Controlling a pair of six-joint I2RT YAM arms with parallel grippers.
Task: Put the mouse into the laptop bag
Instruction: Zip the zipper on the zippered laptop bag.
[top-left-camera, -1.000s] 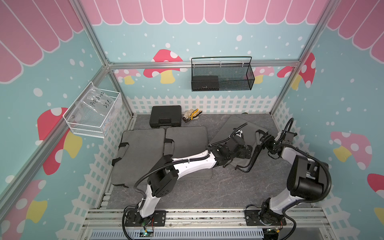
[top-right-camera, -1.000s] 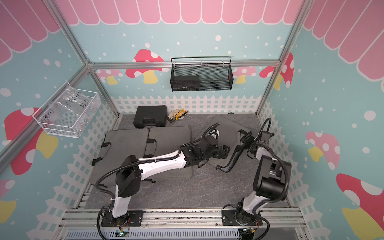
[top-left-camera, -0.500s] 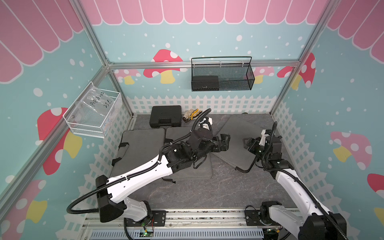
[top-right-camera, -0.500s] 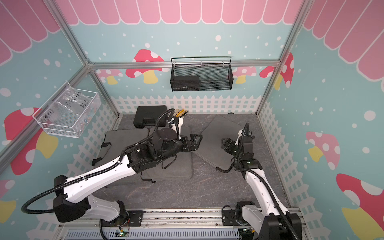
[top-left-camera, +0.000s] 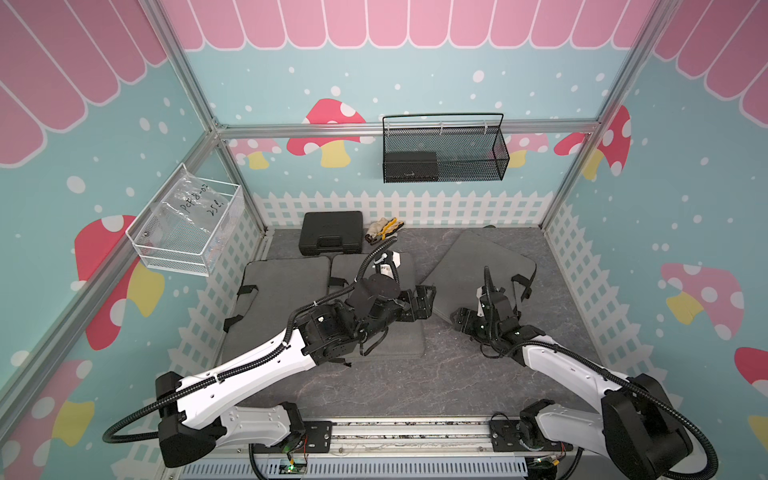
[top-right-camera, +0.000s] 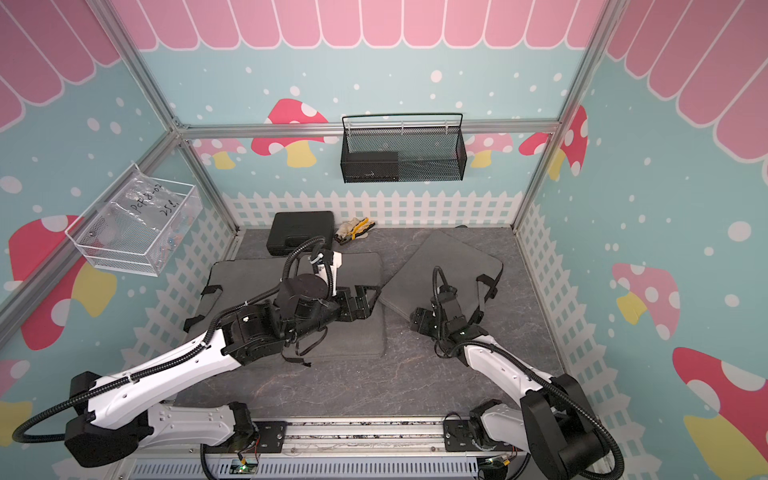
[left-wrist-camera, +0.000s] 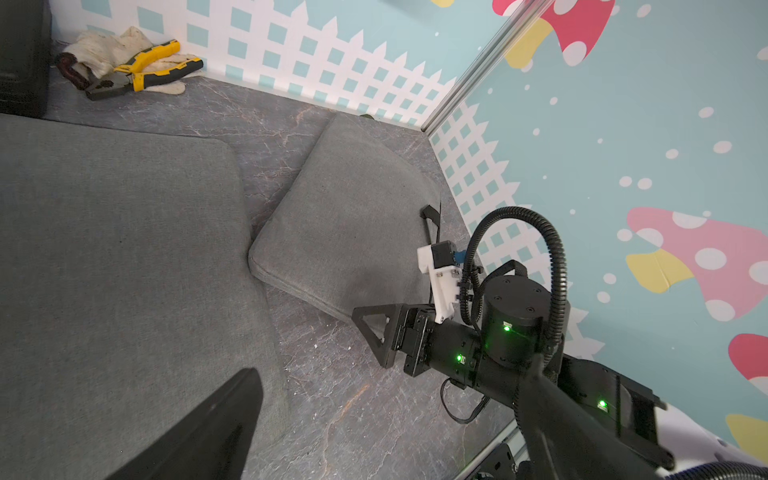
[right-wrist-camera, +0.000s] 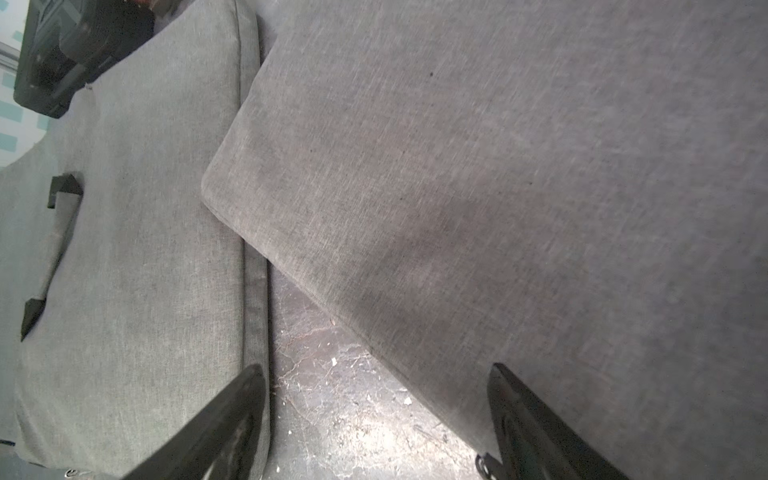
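While its two black fingers stand wide apart with nothing between them, the right gripper points at the near edge of the skewed grey fabric laptop bag. One finger lies over that bag and the other over the rim of the middle grey fabric laptop bag, with bare table between them. Whether either touches the cloth I cannot tell. The left gripper likewise gapes empty over the middle bag, just beside the skewed bag's corner. The mouse shows in no view.

The only writing is black marker handwriting on a clear plastic pouch, which lies in the white wire basket on the left wall. It is too small to read surely.

The right arm reaches from its front-right base back and inward, with the wrist bent down. The left arm stretches diagonally from the front-left base across the dark marble-patterned table.

There are three grey bags in all; the third grey fabric laptop bag lies flat just beside the middle one. One black plastic hard case sits by the back fence. Next to it, one pair of yellow-handled pliers rests on white work gloves. One black mesh basket hangs on the back wall and holds one black box.
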